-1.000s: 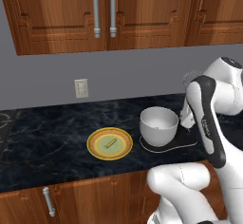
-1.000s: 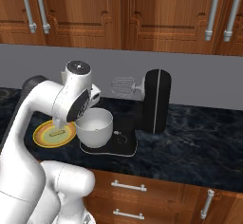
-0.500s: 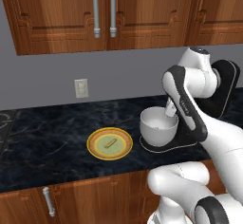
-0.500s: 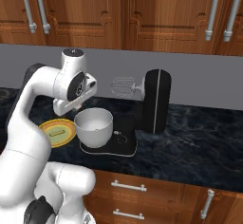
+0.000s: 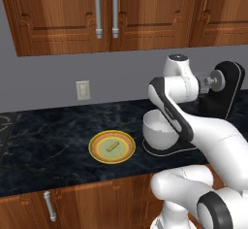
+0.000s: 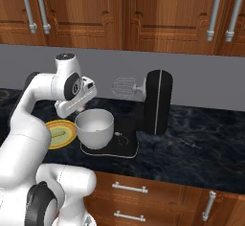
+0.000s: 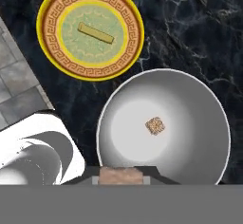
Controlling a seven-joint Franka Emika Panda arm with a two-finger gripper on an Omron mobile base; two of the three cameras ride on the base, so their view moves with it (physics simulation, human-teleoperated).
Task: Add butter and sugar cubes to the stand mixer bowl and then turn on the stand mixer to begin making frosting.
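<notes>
Stand mixer bowl (image 7: pixel 190 104) holds sugar cube (image 7: pixel 154 126); butter (image 7: pixel 96 32) on plate (image 7: pixel 128 14) beside; fingers' state unclear.

butter (image 7: pixel 96 32): 1 | sugar cubes (image 7: pixel 154 126): 1 in stand mixer bowl (image 7: pixel 199 99) | plate (image 7: pixel 133 19): 1 | stand mixer (image 6: pixel 158 103): 1
</notes>
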